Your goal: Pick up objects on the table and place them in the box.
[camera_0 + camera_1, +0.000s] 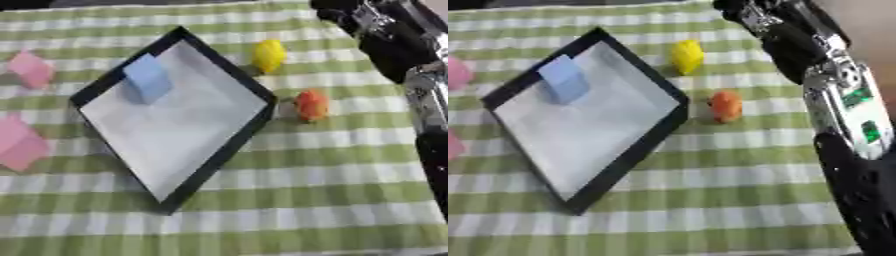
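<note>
A shallow box (219,155) with a black rim and pale floor lies turned like a diamond on the green-and-white checked tablecloth (332,200). Inside it, midway along the far-left side, sits a light blue block (147,78), close against the rim on that side; the rest of the floor is bare.

Outside the box, on its right, two small pieces remain on the cloth. A yellow object (269,55) lies just beyond the upper right rim, near it but apart. An orange object (311,104) lies a little nearer to the camera, just beside the box's right corner; it may be touching the rim, though the blur makes that hard to judge. The two are near each other with a strip of cloth between them.

On the left side, two pink pieces lie on the cloth well apart from the rim: a smaller pink block (31,69) farther away and a larger pink block (21,142) nearer, at the picture's edge.

The robot's right arm (846,105), black with silver joints, runs down the right side from the upper corner, above the cloth beyond the yellow and orange objects. Its hand cannot be made out, so I cannot tell how its fingers stand. The left hand does not show.
</note>
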`<state>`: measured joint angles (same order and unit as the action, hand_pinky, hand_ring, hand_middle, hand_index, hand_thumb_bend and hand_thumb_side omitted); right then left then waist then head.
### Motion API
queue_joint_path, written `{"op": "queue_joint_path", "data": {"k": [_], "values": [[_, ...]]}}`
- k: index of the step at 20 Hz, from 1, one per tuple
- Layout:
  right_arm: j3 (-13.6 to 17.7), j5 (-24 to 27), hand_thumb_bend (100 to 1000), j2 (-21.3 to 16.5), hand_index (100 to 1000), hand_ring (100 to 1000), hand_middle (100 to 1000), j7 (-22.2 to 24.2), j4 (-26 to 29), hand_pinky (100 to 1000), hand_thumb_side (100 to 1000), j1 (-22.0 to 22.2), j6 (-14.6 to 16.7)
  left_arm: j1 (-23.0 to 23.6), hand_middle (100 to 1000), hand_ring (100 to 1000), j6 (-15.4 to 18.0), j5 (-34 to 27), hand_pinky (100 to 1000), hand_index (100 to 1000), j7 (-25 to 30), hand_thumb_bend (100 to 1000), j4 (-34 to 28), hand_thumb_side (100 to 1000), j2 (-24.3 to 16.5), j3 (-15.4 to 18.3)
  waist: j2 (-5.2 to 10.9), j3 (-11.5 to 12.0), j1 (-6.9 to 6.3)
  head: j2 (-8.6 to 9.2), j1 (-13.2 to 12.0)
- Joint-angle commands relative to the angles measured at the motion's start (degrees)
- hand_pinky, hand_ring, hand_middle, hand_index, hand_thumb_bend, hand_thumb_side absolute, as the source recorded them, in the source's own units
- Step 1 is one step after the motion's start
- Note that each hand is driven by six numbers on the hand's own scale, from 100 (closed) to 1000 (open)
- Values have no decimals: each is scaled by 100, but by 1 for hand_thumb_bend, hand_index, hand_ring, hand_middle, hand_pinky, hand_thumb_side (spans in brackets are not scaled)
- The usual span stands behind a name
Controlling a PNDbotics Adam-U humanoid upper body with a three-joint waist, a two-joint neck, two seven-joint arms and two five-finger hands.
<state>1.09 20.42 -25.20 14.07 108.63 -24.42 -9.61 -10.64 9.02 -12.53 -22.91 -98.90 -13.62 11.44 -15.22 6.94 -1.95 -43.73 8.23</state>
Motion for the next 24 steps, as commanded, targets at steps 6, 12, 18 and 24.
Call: {"op": "queue_joint_path", "data": {"k": [6,12,18,24], "values": [[22,-159,147,-640,904,873,798,174,92,949,421,-261,192,-3,830,771,36,2,807,827,-53,164,-82,798,-207,79,133,-29,-9,53,-102],[-302,-577,172,-1771,893,873,809,638,71,933,403,-574,682,52,833,774,29,15,807,829,-79,161,-53,801,-290,97,191,-136,32,7,-112],[-685,-932,338,-2922,893,874,818,1010,-124,917,368,-877,1260,52,838,781,8,-44,808,832,-90,170,-48,800,-414,105,247,-212,97,-7,-52],[-968,-1006,454,-3880,898,876,828,1407,-143,908,348,-965,1829,148,845,788,-30,-244,810,834,-95,161,-6,800,-724,80,258,-224,153,-13,18]]}}
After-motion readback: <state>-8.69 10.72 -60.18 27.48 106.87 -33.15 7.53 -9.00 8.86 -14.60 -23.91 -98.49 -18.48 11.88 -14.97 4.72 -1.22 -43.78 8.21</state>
